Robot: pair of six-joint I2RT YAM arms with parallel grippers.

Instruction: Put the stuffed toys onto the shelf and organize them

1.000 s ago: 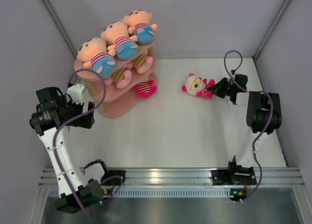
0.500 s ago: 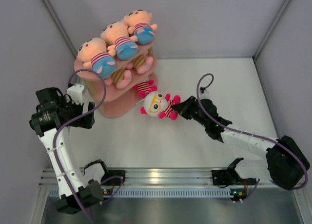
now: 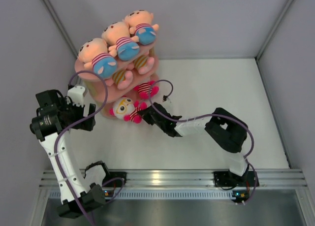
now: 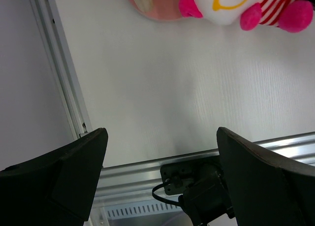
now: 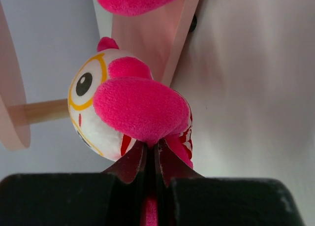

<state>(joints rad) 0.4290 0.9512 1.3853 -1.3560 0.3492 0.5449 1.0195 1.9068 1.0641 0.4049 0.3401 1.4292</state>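
Note:
The pink shelf (image 3: 96, 88) stands at the back left. Three peach dolls (image 3: 127, 46) lie along its top board. Two pink dolls with yellow stripes (image 3: 123, 76) are on the middle board. A white-faced doll (image 3: 146, 89) is on the bottom board. My right gripper (image 3: 145, 116) is shut on a pink limb of the second white-faced doll (image 3: 125, 109) and holds it at the near end of the bottom board. The right wrist view shows this grip (image 5: 151, 152) on the doll (image 5: 93, 113). My left gripper (image 3: 84, 111) is open and empty left of the shelf; the doll shows above it (image 4: 236, 4).
Grey walls close in the left, back and right sides. A metal rail (image 3: 167, 177) with both arm bases runs along the near edge. A pale wooden post (image 5: 44, 112) and a shelf board (image 5: 142, 39) are close to the held doll. My right arm (image 3: 197, 125) stretches across the table's middle.
My right arm has carried the white-faced doll from the right side of the table leftward to the shelf's bottom board. The left arm has not moved.

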